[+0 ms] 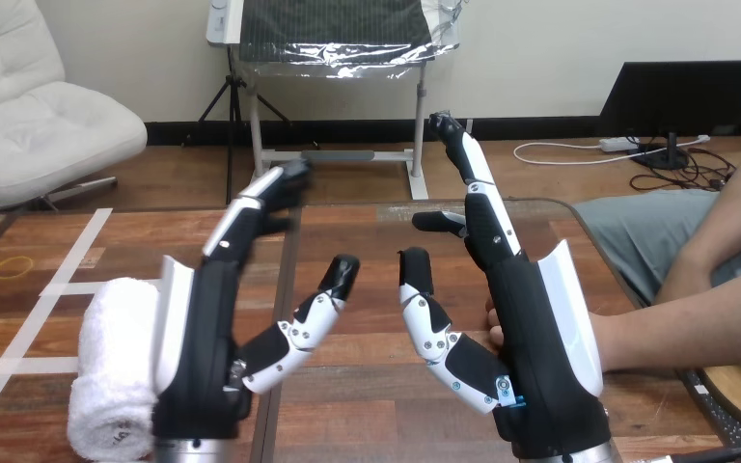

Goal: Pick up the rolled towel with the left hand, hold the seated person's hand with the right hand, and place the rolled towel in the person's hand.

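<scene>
The rolled towel [116, 376] is laid at the near-left corner of the desk [367, 429], long axis toward the far edge, directly beside the nearer left hand [203, 338]. Left hand and right hand [531, 338] are held open, empty.

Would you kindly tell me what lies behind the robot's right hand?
The person's hand: its fingertips peek out beside the right hand, and the forearm extends to the right. Its palm is covered.

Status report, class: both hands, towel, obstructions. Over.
Left hand, right hand open, raised. Rolled towel on table beside left hand, not gripped. Person's forearm lies behind right hand.
</scene>
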`<act>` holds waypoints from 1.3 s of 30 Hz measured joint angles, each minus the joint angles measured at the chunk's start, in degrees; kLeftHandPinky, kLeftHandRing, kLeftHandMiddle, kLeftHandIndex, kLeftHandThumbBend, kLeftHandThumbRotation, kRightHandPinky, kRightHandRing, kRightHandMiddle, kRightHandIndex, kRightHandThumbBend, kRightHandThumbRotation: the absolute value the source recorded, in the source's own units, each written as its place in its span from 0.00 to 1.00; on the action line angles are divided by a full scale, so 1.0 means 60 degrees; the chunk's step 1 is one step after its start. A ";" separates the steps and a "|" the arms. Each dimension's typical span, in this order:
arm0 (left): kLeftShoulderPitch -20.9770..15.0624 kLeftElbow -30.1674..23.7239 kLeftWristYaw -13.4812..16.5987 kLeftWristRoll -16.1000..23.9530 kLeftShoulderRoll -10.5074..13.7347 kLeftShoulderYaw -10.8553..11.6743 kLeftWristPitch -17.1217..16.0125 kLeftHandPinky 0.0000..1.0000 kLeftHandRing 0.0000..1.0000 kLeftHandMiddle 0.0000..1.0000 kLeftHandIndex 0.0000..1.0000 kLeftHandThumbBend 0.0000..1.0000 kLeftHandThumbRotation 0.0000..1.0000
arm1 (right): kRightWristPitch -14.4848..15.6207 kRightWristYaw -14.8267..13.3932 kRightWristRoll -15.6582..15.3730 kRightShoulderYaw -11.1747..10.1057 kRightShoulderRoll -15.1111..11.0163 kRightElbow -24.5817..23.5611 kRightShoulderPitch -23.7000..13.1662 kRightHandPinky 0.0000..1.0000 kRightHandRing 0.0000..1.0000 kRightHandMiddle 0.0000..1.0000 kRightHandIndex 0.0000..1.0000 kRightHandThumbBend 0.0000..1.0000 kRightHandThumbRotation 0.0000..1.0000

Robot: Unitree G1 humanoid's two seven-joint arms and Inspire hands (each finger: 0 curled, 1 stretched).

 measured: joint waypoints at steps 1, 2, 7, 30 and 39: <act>0.0016 -0.0084 0.0226 0.0336 0.0007 0.0061 0.0113 0.80 0.85 0.85 0.83 0.64 0.28 | 0.0000 0.0001 0.0000 0.0001 0.0000 0.0000 0.0000 0.74 1.00 1.00 0.98 0.00 0.00; 0.0028 -0.0165 0.0459 0.0663 0.0012 0.0119 0.0237 0.80 0.85 0.85 0.84 0.65 0.28 | 0.0000 0.0001 0.0000 0.0001 0.0000 0.0000 0.0000 0.74 1.00 1.00 0.98 0.00 0.00; 0.0069 -0.0588 0.1440 0.2006 0.0023 0.0322 0.0922 0.82 0.86 0.86 0.85 0.70 0.30 | 0.0000 0.0003 -0.0005 0.0000 -0.0001 0.0000 0.0000 0.74 1.00 1.00 0.99 0.00 0.00; 0.0050 -0.2506 0.3752 0.6153 0.0027 0.0197 0.5467 0.74 0.84 0.88 0.91 0.75 0.42 | 0.0039 0.0050 0.0007 -0.0004 0.0000 0.0000 -0.0010 0.74 1.00 1.00 0.99 0.00 0.00; 0.0023 -0.2505 0.3378 0.6362 0.0039 0.0044 0.6622 0.76 0.85 0.88 0.91 0.75 0.43 | 0.0136 0.0083 -0.0003 -0.0011 0.0000 0.0000 -0.0010 0.75 1.00 1.00 0.99 0.00 0.00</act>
